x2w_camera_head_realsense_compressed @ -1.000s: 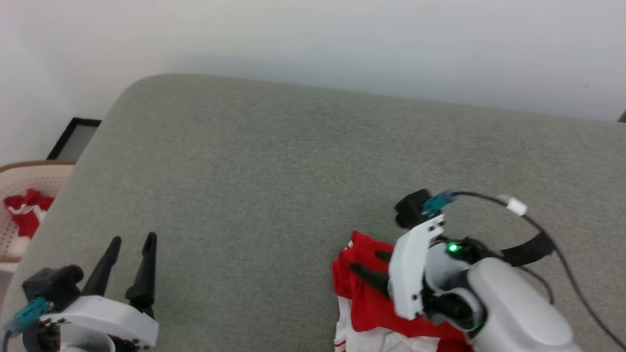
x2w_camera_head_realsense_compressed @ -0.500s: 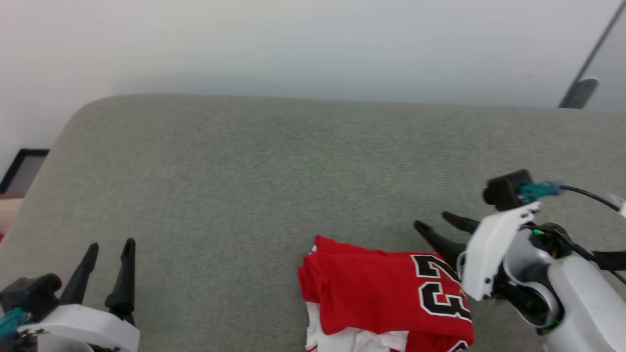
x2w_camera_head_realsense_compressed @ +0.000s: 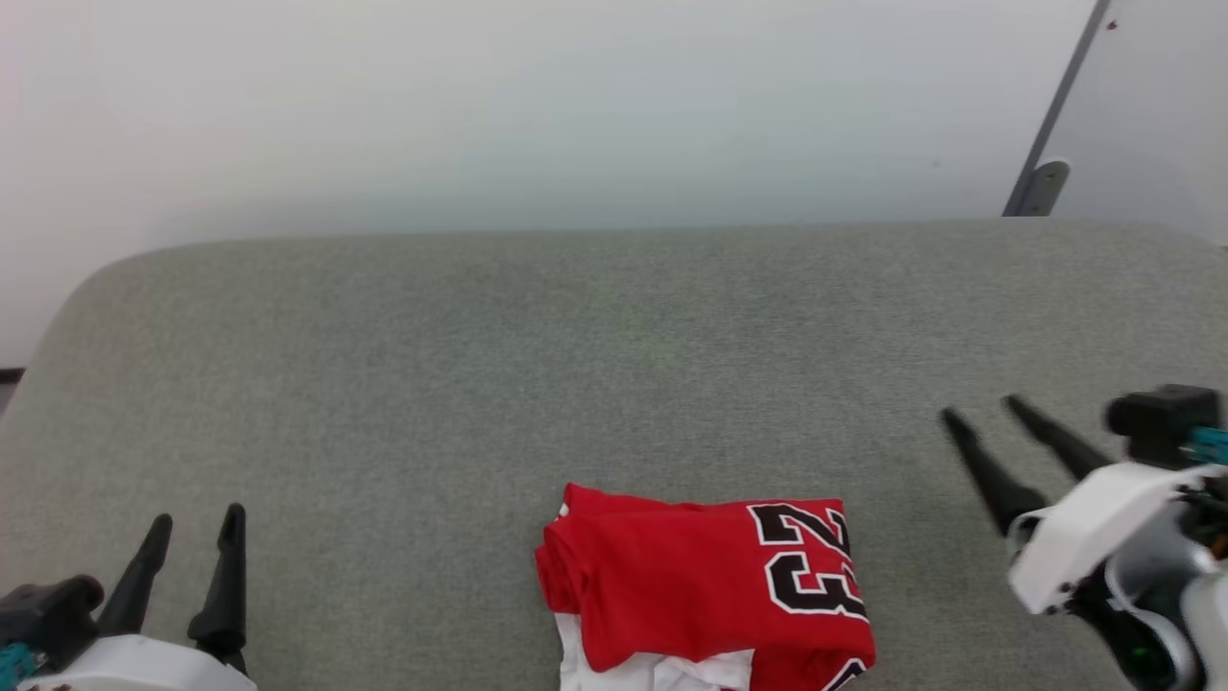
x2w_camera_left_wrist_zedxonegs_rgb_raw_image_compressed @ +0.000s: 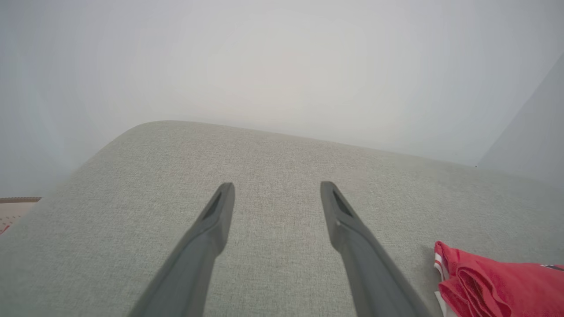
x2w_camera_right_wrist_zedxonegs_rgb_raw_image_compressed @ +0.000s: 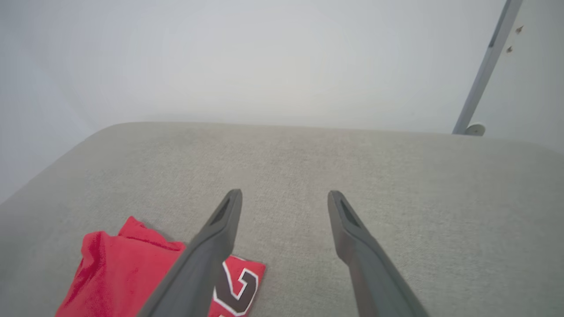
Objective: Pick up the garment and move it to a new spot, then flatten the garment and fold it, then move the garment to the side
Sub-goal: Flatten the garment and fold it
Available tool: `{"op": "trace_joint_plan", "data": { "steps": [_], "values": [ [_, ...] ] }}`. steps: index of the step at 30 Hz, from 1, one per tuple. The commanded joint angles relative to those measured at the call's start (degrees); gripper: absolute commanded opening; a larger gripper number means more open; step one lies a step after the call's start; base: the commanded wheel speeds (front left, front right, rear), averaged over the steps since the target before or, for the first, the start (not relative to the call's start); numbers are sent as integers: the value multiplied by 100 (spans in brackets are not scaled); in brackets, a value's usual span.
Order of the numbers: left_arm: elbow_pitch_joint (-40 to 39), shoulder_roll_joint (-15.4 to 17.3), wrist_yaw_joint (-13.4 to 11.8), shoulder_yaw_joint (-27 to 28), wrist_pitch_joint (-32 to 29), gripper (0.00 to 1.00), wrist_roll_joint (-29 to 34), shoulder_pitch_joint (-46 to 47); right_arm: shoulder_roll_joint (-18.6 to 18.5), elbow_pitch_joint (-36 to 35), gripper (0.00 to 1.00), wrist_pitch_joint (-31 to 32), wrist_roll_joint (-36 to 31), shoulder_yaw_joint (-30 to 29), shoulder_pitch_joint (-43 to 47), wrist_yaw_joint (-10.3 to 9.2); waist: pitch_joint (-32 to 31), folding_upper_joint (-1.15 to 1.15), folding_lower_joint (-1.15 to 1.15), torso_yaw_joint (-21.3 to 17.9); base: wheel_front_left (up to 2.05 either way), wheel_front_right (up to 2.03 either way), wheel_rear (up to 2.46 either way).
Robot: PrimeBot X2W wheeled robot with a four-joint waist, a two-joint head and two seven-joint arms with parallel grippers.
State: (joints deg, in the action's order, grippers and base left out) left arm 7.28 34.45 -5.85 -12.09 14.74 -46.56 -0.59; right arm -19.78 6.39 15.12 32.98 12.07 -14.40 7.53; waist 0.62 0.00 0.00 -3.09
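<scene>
Two claws show in the head view, both spread wide and holding nothing. The left claw (x2w_camera_head_realsense_compressed: 197,516) sits at the lower left, fingers pointing up the picture over bare grey cushion (x2w_camera_head_realsense_compressed: 480,365). The right claw (x2w_camera_head_realsense_compressed: 980,408) sits at the right edge, fingers slanting up and to the left, also over bare cushion.

The shirt (x2w_camera_head_realsense_compressed: 700,590) lies folded on the cushion at the bottom middle of the head view, between the two claws and touched by neither. A red layer is on top, with a white layer (x2w_camera_head_realsense_compressed: 662,672) showing under its near edge. The black, white-edged number 23 (x2w_camera_head_realsense_compressed: 806,561) sits at its right end, turned on its side. The picture's lower border cuts off the shirt's near edge.

Relative to the claws, the shirt lies left of and lower than the right claw's fingertips, with a strip of cushion between. It is well apart from the left claw, off to that claw's right.

- **Left wrist view:** plain cushion shows between the fingers. The shirt's bunched red end is in the lower right corner, clear of the fingers.
- **Right wrist view:** the shirt is at the lower left. One finger crosses in front of the corner that bears the number.

Behind the cushion is a pale wall (x2w_camera_head_realsense_compressed: 576,96), with a grey post (x2w_camera_head_realsense_compressed: 1050,115) at the upper right.
</scene>
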Motion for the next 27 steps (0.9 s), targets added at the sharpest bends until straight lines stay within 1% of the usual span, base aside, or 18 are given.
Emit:
{"op": "trace_joint_plan", "data": {
  "steps": [1, 7, 13, 17, 27],
  "values": [
    [-28, 12, -29, 39, 28, 100, 36, -79, -51, -41, 100, -203, -96, -132, 105, -9, -70, 0, 0, -79, 0, 0, 0],
    [-85, 42, -76, 186, 36, 100, 115, -239, -203, -40, 100, -995, -542, -457, 305, -9, -136, 0, 0, -142, 0, 0, 0],
    [-118, 13, -78, 378, 46, 100, 199, -456, -274, 109, 100, -1584, -859, -697, 493, -9, -191, 0, 0, -150, 0, 0, 0],
    [-134, -40, -58, 518, 46, 100, 267, -566, -258, 191, 100, -1751, -963, -784, 608, -9, -221, 0, 0, -126, 0, 0, 0],
    [-192, -109, 35, 688, 48, 100, 405, -673, -120, 105, 100, -1739, -1160, -1034, 828, -9, -268, 0, 0, -47, 0, 0, 0]
  ]
}}
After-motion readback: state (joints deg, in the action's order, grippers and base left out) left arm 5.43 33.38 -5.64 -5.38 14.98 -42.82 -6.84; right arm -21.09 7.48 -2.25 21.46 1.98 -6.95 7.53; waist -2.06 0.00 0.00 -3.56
